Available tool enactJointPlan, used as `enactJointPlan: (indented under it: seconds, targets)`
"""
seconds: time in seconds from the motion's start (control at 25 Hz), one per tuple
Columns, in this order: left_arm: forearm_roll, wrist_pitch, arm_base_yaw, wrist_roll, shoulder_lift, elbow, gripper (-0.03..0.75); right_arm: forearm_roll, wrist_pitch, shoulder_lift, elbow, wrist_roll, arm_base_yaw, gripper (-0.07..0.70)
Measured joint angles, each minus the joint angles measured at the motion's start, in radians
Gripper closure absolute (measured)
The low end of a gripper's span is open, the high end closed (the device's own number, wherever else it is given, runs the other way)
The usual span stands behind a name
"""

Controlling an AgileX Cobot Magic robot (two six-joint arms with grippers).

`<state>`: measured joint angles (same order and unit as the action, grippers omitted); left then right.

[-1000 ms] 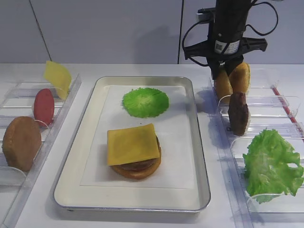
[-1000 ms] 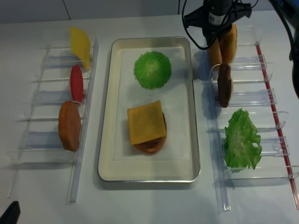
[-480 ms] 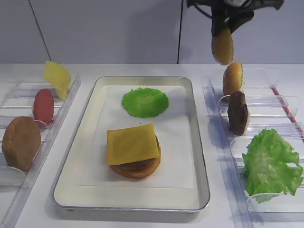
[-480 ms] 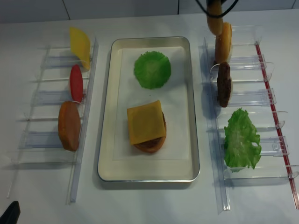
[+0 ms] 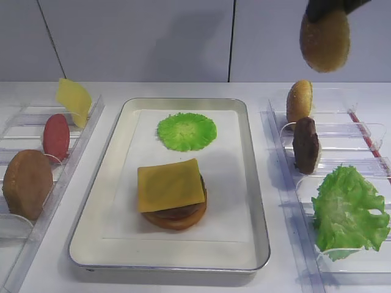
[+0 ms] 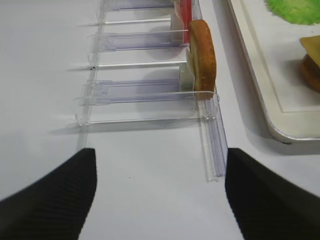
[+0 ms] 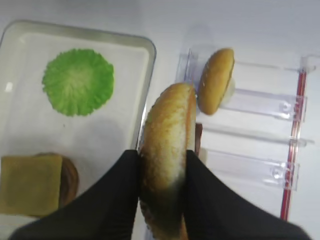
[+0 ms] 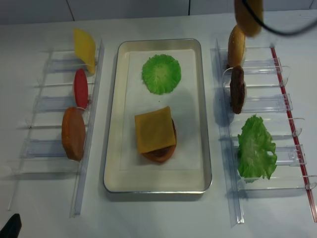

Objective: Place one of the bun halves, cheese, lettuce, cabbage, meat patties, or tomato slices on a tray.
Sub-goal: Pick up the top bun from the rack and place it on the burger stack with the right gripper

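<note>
The right gripper (image 7: 162,175) is clamped on a sesame bun top (image 7: 166,150), its two black fingers (image 7: 117,190) pressing the bun's faces so it hangs on edge. In the high view the bun (image 5: 324,39) hangs high in the air at the far right, above the right rack (image 5: 342,177) and clear of it. A second bun half (image 5: 299,101) stands on edge in the rack's far slot, a meat patty (image 5: 306,145) stands in the next slot nearer, and frilly lettuce (image 5: 349,210) fills the near slot.

The tray (image 5: 116,131) lies in the middle of the table. On its paper liner a cabbage disc (image 5: 187,131) sits at the far end; nearer, a cheese slice (image 5: 170,184) covers a patty on a bottom bun (image 5: 177,220).

In the left rack (image 5: 36,201), cheese (image 5: 74,99) leans at the far end, a tomato slice (image 5: 56,136) stands behind a dark bun (image 5: 27,183) in the near slot.

The left gripper (image 6: 160,195) hovers over bare table near the left rack's near end, its dark fingers (image 6: 50,195) spread wide apart with nothing between them.
</note>
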<state>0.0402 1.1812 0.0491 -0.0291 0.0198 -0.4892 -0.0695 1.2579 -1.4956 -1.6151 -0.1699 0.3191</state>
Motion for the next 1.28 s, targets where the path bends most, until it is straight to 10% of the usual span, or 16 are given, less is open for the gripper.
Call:
enactJointPlan:
  seconds: [0.24,0.52,1.08,1.28]
  targets:
    - [0.000,0.000,0.000,0.000,0.000,0.000,0.223,-0.008,-0.007,0.294,0.295,0.016,0.000,0.405]
    - [0.000,0.000,0.000,0.000,0.000,0.000,0.223,-0.067,-0.165,0.573,0.583,0.030,0.000,0.405]
    - [0.000,0.000,0.000,0.000,0.000,0.000,0.223,-0.374,-0.260,0.466,0.622,0.246,0.000,0.405]
    - [0.000,0.000,0.000,0.000,0.000,0.000,0.223,-0.679,-0.260,0.313,0.622,0.485,-0.008,0.405]
